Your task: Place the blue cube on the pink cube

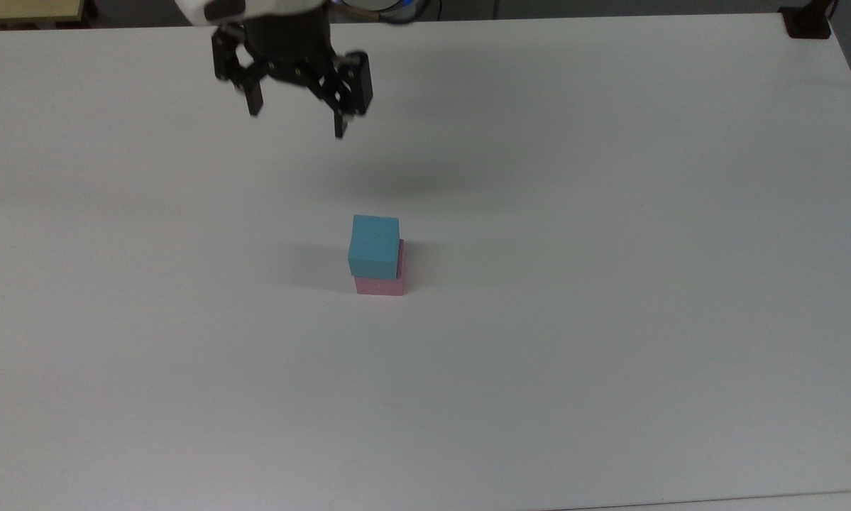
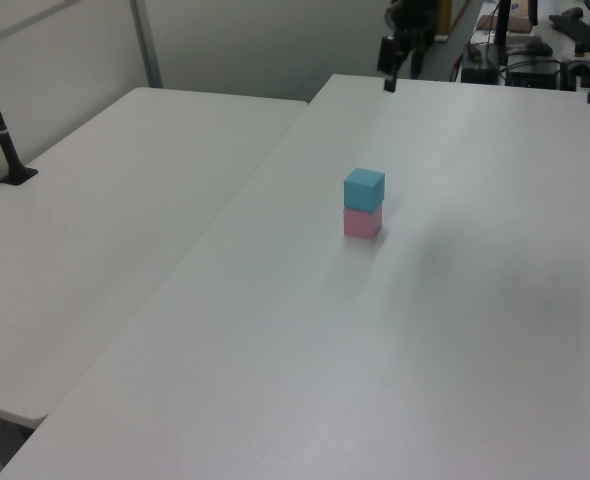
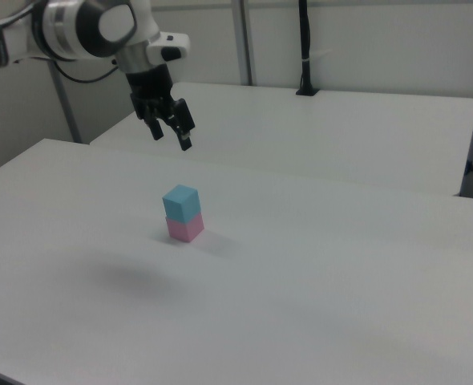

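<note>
Blue cube (image 1: 374, 245) seated on pink cube (image 1: 380, 284), touching, upright, shifted slightly toward top view's left so strip of pink top is exposed on right. Stack is seen mid-worktop (image 1: 610, 319). Tool (image 1: 294, 122) raised well above and apart from stack, toward top view's upper left; fingers spread apart, nothing gripped between them. In right view tool (image 3: 171, 139) hangs up-left of stack, blue cube (image 3: 180, 203) over pink cube (image 3: 184, 228). Second worktop (image 2: 95, 220) sits beside main one, on left view's left.
</note>
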Action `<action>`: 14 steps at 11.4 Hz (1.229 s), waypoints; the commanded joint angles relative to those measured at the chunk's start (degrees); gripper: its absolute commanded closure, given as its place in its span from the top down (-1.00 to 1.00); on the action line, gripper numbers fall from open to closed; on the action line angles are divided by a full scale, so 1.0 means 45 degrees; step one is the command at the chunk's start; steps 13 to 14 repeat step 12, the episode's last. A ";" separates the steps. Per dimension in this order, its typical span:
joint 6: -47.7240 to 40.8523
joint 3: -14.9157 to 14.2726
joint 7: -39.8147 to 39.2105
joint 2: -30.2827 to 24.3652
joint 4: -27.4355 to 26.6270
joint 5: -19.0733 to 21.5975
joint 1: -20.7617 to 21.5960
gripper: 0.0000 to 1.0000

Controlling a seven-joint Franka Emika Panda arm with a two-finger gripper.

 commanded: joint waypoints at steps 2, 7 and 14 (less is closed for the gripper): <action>-0.1968 -0.0565 0.0336 -0.2494 -0.1609 0.0033 0.0250 1.00; -0.1855 -0.0605 -0.3250 -0.2593 -0.1453 -0.0006 -0.0431 1.00; -0.1837 -0.0781 -0.3708 -0.2613 -0.1336 -0.0006 -0.0433 1.00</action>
